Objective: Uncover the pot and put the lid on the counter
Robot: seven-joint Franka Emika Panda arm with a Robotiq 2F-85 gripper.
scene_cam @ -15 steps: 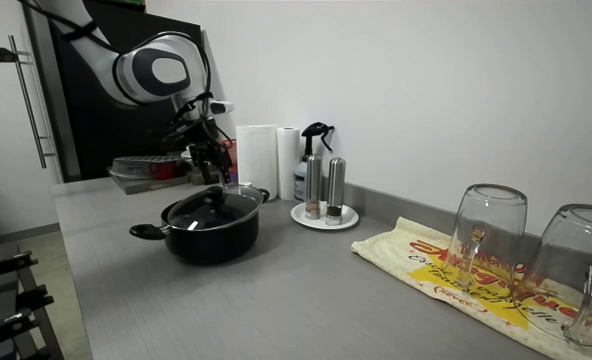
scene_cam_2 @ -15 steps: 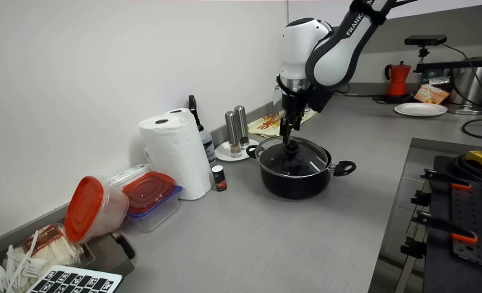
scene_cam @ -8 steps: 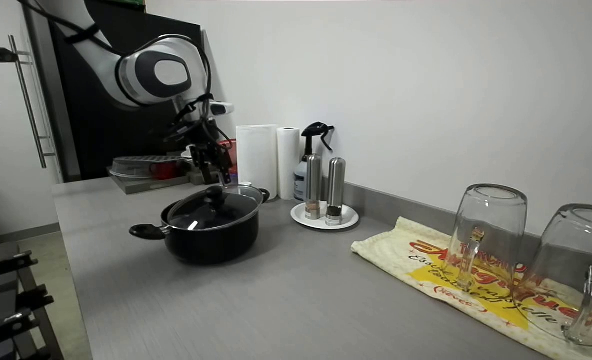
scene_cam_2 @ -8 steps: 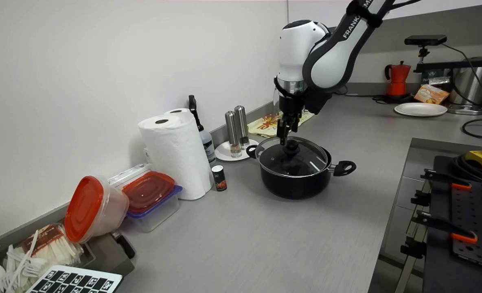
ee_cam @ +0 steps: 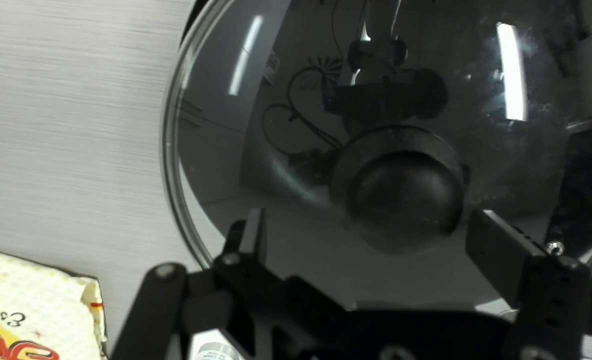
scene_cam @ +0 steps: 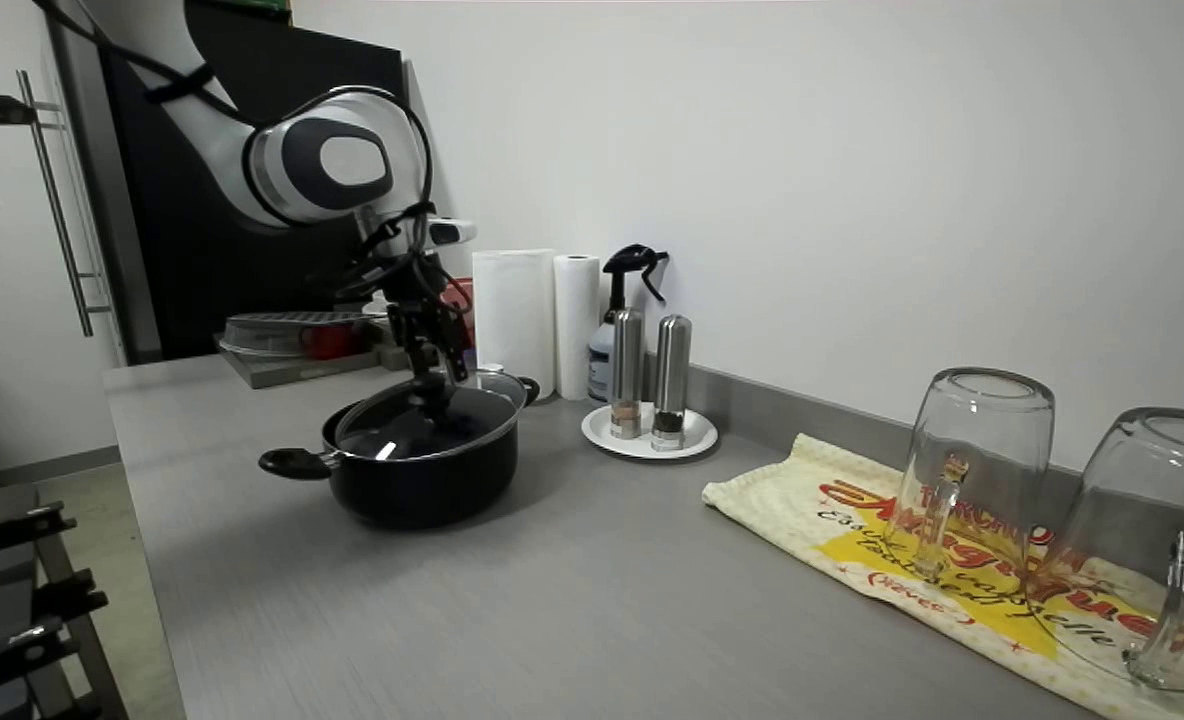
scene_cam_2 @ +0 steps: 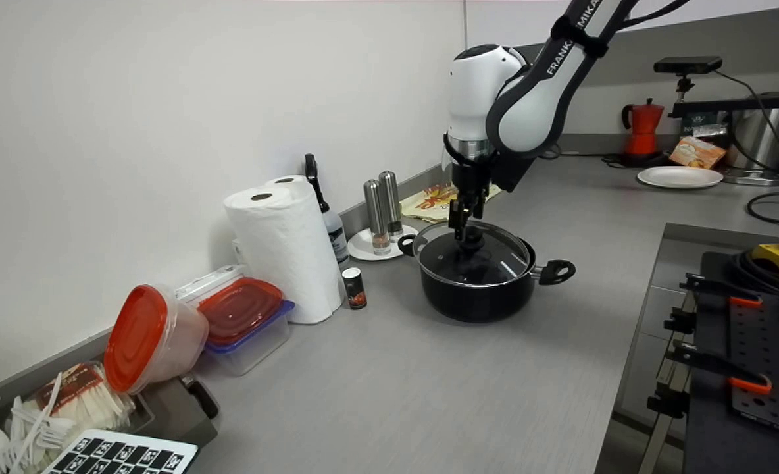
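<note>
One black, two-fingered pincer [ee_cam: 368, 220] has lowered, gaping wide, empty, apparently just above one round, black-knobbed glass lid [scene_cam_2: 474, 263].

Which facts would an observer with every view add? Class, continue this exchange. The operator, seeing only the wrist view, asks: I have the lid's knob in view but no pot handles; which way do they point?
Observer: In both exterior views, one handle of the pot points toward the open edge of the counter, the other toward the wall.
Operator: What stands on the cloth at my lower left?
Observer: Two clear glass mugs.
Operator: Does the counter hold anything farther off?
Observer: Yes, a white plate, toward the back in an exterior view.
</note>
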